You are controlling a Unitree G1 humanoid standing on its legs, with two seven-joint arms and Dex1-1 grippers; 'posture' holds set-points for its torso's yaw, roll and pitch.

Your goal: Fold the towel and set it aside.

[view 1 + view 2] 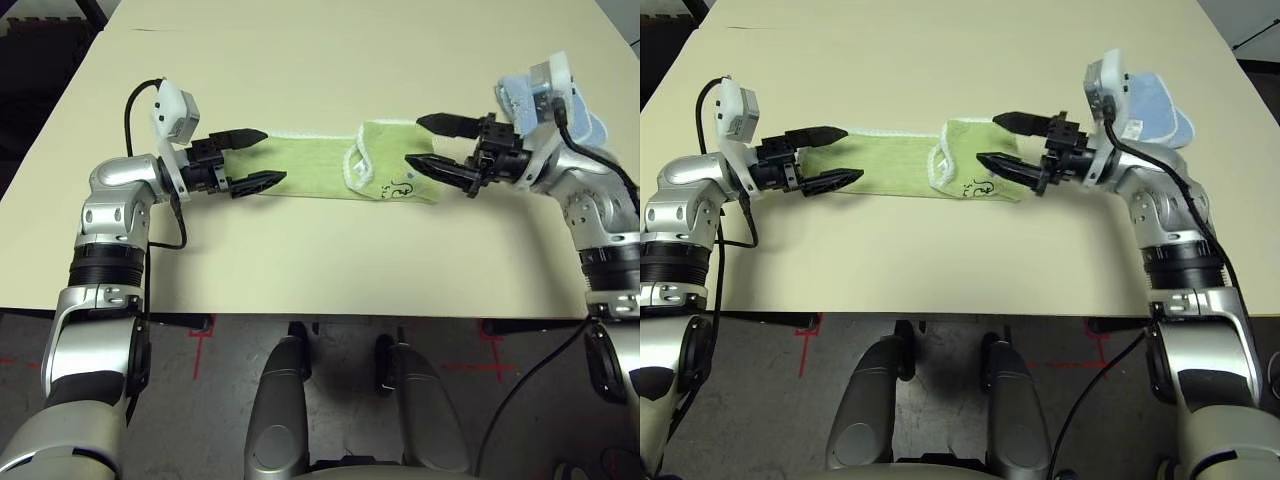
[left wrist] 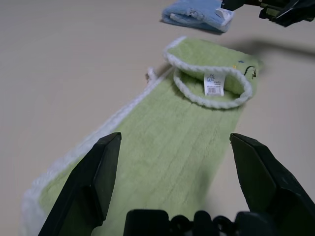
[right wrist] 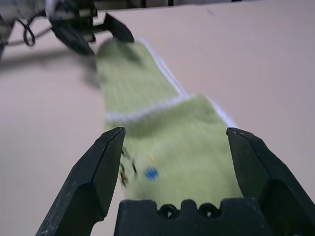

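The towel [image 1: 318, 166] lay as a long narrow strip across the middle of the surface [image 1: 320, 60], its right end already turned back over itself so that the white edging curled in a loop and the small tag [image 2: 213, 83] faced up. The dark logo [image 1: 401, 186] sat near that doubled end.

The left tool [image 1: 254, 157] hovered at the strip's left end with its fingers spread wide, gripping nothing. The right tool [image 1: 434, 142] stood the same way over the folded right end, jaws apart and empty. Both pointed level, toward each other along the strip.

The step in hand appeared to be the next fold. To do it well, the left tool would probably need to pinch both corners of the free left end squarely, lift only enough to clear the cloth, and lay that end evenly over the doubled part so the edgings lined up. The right tool might hold the folded part down, since terry cloth tends to drag.

A light blue cloth [image 1: 1153, 105] lay behind the right wrist, close to it; an arm swinging back could catch it, and it took up part of the room where the towel might be set aside.
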